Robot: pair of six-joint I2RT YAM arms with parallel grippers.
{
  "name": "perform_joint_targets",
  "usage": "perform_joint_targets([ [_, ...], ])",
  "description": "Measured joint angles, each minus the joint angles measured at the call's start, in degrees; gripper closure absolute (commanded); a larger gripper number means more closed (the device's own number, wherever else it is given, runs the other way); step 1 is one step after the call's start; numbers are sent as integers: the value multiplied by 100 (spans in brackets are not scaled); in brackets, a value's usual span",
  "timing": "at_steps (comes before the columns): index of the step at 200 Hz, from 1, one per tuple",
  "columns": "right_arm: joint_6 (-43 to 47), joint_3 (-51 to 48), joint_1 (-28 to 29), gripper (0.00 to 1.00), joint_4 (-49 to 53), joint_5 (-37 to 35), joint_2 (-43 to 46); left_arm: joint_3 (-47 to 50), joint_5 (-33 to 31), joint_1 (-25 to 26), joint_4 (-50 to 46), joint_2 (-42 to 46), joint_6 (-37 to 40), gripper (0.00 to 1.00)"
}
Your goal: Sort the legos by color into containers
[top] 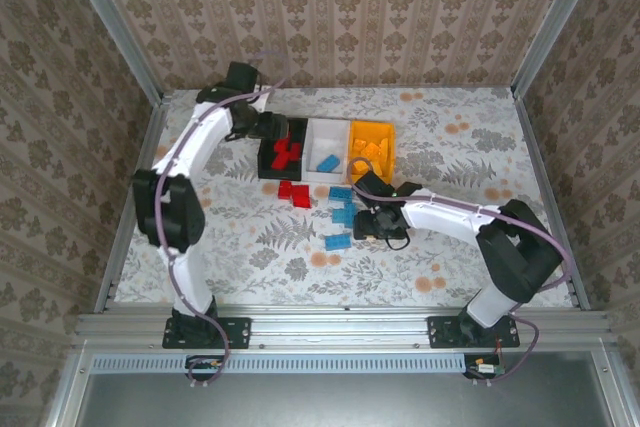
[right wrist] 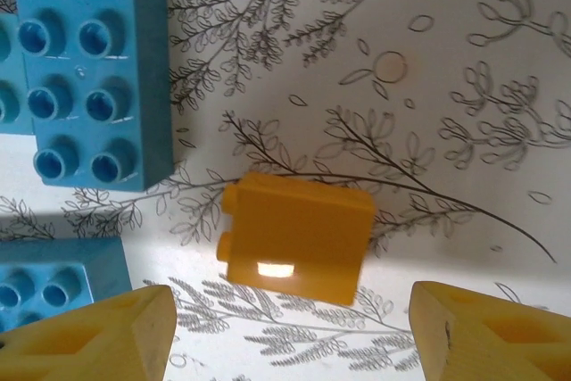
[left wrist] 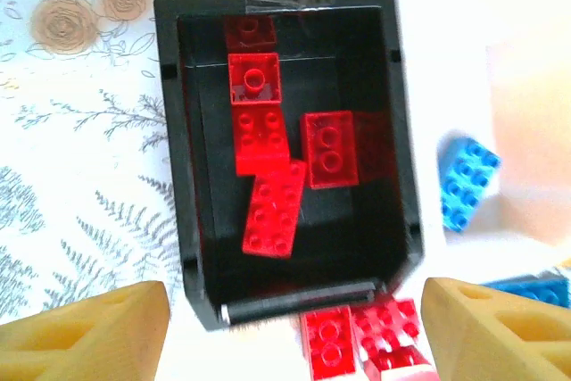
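Spread wide, the right hand (right wrist: 290,332) hangs over an orange lego (right wrist: 294,238) on the worktop (right wrist: 446,86), apparently to pinch it. At ten o'clock, the left hand (left wrist: 290,336) gapes above the black container (left wrist: 178,176).

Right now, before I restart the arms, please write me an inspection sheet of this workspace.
Surface: floral-printed tablecloth, flat.
Job's things: black plastic bin holds red studded bricks; white plastic bin holds a blue brick; orange-yellow plastic bin holds yellow bricks; loose red bricks, loose blue bricks, one loose orange-yellow brick.
Clutter: nothing seen.
Hands: left hand open over black bin; right hand open over loose orange-yellow brick.
Cables: purple cable along each arm.
Surroundings: patterned wallpaper, metal rails.
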State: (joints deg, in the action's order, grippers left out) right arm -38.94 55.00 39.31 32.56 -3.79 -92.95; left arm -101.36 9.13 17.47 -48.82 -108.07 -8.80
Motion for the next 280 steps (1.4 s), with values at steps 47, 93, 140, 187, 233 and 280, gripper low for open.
perform_joint_targets([
  [47,26,146,42,38,13,-52,-420,1528,127,0,105,1534,-79,22],
  [93,15,267,50,47,44,-127,-584,2225,164,0,81,2107,-149,21],
  [140,13,369,50,56,74,-232,-623,2468,225,11,103,2459,-153,21],
  [187,11,393,50,56,284,-396,-461,2671,291,11,127,2479,-155,20],
  [233,195,957,-101,55,671,-498,96,2739,310,245,125,2614,-155,20],
  [280,745,2190,-942,55,863,-485,-116,2977,282,776,76,2911,-216,19],
])
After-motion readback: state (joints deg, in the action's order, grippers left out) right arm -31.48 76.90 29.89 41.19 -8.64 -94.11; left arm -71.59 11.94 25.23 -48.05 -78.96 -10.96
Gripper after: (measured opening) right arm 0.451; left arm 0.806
